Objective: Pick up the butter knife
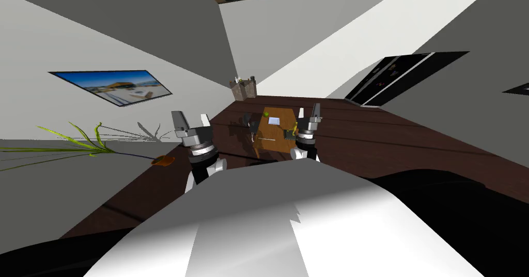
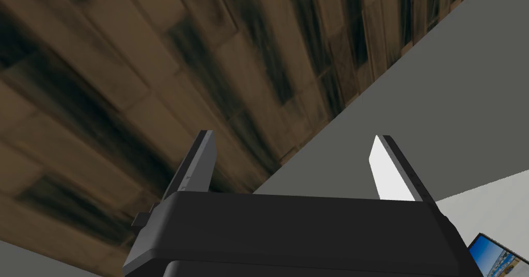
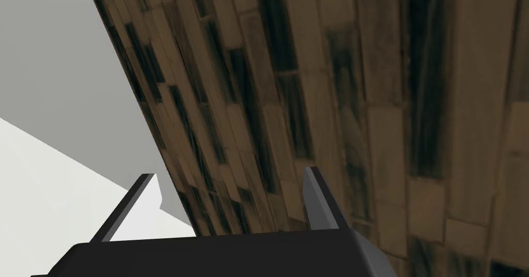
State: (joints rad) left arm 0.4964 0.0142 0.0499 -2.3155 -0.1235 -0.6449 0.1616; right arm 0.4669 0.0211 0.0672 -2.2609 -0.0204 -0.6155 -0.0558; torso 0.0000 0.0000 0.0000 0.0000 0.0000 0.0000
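Grey walls (image 1: 129,26), dark wood floor (image 1: 392,139), small brown table (image 1: 274,129), framed picture (image 1: 111,87)

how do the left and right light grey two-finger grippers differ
The left gripper shows beside the small brown table, against dark floor; the right gripper overlaps that table's right edge. The left looks larger in the head view than the right. Both are open and empty.

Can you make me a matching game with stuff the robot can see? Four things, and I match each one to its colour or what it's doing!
Things:
1. table
2. plant pot
3. wall picture
4. left claw

Clues:
A. orange
B. open, holding nothing
C. light brown, straight ahead
D. blue sky in it, hanging on the left

Pairs: 1-C, 2-A, 3-D, 4-B
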